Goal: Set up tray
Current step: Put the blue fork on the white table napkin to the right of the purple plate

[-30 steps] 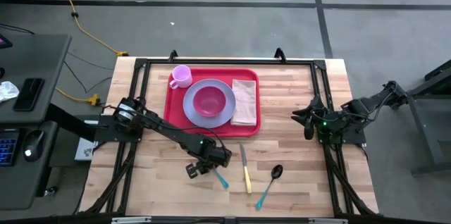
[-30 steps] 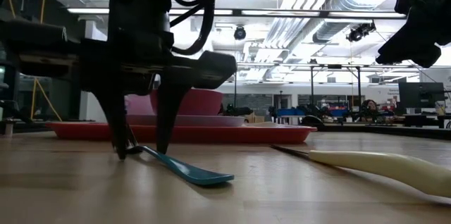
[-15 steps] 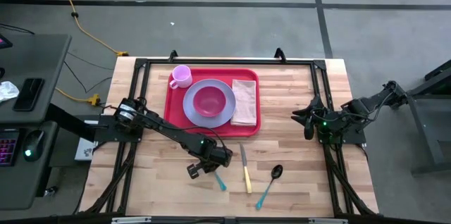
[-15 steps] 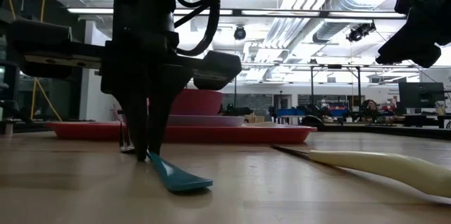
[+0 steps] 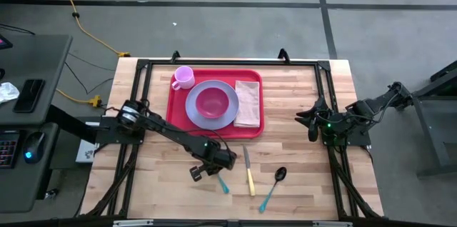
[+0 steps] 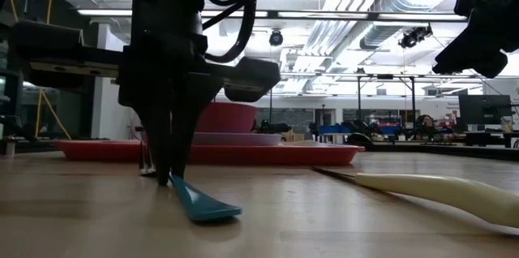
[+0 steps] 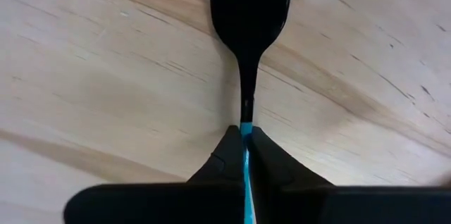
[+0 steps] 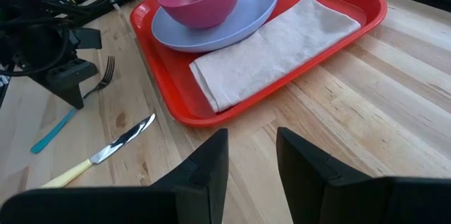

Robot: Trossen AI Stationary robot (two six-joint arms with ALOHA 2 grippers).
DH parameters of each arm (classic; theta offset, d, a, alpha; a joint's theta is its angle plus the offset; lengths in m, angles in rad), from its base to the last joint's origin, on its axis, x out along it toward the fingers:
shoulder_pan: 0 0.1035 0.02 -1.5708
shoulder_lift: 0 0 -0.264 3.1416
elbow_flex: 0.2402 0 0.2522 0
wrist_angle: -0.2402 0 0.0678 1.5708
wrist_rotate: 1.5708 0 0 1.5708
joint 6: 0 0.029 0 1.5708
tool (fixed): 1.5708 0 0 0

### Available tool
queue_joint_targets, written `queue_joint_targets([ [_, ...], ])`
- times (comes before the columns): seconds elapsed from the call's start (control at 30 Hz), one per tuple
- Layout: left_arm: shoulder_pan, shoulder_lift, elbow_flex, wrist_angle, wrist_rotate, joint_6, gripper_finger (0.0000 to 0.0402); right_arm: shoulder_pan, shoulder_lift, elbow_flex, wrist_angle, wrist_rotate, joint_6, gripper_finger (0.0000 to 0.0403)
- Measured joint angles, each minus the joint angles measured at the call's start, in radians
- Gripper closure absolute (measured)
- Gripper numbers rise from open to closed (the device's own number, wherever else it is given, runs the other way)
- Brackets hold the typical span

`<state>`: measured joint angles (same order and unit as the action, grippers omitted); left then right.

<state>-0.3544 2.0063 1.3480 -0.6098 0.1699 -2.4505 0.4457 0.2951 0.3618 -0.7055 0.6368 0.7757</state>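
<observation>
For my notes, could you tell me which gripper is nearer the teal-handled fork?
Left. The left gripper is shut on the teal-handled fork; the right gripper waits far across the table.

Robotics lab or workshop. Exposed ceiling ducts (image 6: pixel 389 6) and strip lights overhead, bare concrete floor (image 5: pixel 214 27), yellow cable (image 5: pixel 71 6) trailing. Side desk (image 5: pixel 28 98) with a keyboard (image 5: pixel 8 148) and mouse (image 5: pixel 32 154) beside the wooden counter (image 5: pixel 300 113).

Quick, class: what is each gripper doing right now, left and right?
Left gripper: closed on the teal-handled fork, down at the table.
Right gripper: open, holding nothing, waiting at the table's right side.
</observation>
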Motion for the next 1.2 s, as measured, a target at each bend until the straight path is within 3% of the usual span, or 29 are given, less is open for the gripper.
queue_joint_targets([
  [0.7,0.001,0.001,0.110,-0.053,-0.023,0.036,0.0368,0.000,0.000,0.000,0.000,-0.001,0.000,0.0304],
  [1.2,0.008,-0.002,0.258,-0.161,-0.144,0.068,0.0368,0.000,0.000,0.000,0.000,-0.001,-0.003,0.0304],
])
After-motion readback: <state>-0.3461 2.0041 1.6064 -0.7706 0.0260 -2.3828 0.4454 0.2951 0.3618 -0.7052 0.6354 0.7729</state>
